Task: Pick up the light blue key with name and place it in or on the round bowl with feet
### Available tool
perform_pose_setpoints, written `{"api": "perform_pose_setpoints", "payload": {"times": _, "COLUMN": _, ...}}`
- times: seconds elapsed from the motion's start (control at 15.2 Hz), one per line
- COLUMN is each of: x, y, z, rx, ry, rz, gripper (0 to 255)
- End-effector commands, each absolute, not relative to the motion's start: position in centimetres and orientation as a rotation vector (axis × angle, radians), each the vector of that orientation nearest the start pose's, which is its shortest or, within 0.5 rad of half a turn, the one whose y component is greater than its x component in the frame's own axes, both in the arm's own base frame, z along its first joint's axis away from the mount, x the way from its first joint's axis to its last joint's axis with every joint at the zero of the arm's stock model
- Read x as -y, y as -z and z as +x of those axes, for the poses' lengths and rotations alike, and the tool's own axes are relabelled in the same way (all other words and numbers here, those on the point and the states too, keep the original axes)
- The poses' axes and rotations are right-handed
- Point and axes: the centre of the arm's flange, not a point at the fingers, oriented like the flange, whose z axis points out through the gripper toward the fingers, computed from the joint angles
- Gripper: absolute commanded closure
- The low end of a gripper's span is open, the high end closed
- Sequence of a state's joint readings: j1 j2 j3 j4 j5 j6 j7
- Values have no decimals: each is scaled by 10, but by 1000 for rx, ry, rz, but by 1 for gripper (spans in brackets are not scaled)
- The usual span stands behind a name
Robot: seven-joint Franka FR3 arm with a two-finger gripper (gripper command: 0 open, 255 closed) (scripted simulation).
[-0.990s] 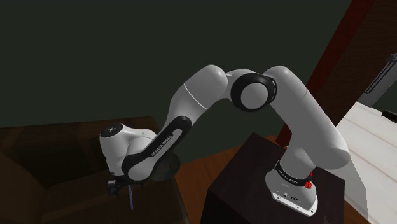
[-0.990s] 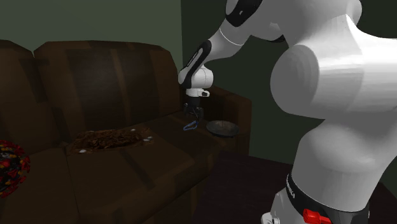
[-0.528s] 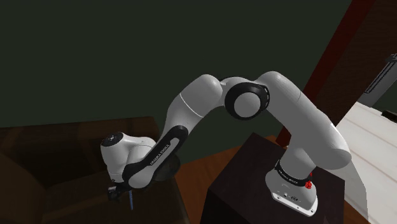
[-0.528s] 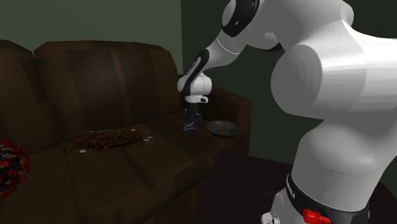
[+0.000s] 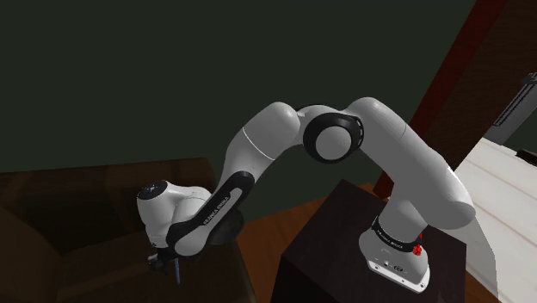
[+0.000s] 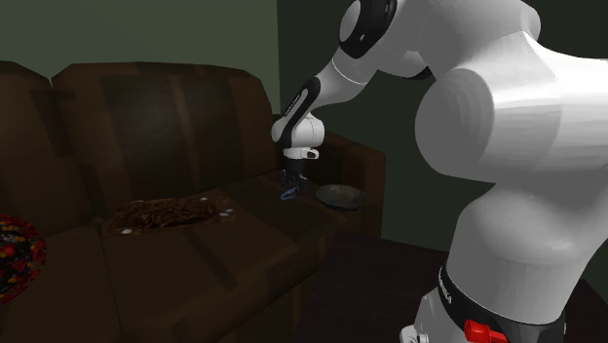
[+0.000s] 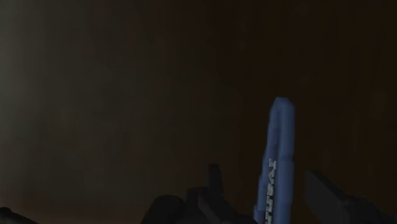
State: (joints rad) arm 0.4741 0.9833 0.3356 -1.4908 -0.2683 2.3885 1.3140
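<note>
Glossy white arm (image 6: 507, 146), matt brown leather-look sofa (image 6: 195, 263), smooth blue key (image 7: 280, 153).

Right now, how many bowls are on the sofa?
1: a dark round bowl on the sofa seat, just right of the gripper in the second exterior view. The arm could hide others.

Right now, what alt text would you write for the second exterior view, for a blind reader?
A white robot arm reaches to a dark brown sofa, its black gripper at a small blue key on the seat. A dark round bowl sits beside the key, nearer the armrest; a brown heap lies further along the seat.
</note>
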Motion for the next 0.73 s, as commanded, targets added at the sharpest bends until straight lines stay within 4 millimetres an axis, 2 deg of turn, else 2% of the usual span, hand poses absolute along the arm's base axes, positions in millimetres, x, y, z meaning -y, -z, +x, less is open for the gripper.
{"api": "perform_pose_setpoints", "payload": {"times": 0.0, "x": -480, "y": -102, "z": 509, "rx": -681, "ry": -154, "rz": -3033, "gripper": 255}}
{"api": "perform_pose_setpoints", "payload": {"times": 0.53, "x": -480, "y": -102, "z": 509, "rx": -681, "ry": -154, "rz": -3033, "gripper": 255}}
{"api": "perform_pose_setpoints", "payload": {"times": 0.66, "x": -480, "y": -113, "z": 509, "rx": -681, "ry": -154, "rz": -3033, "gripper": 255}}
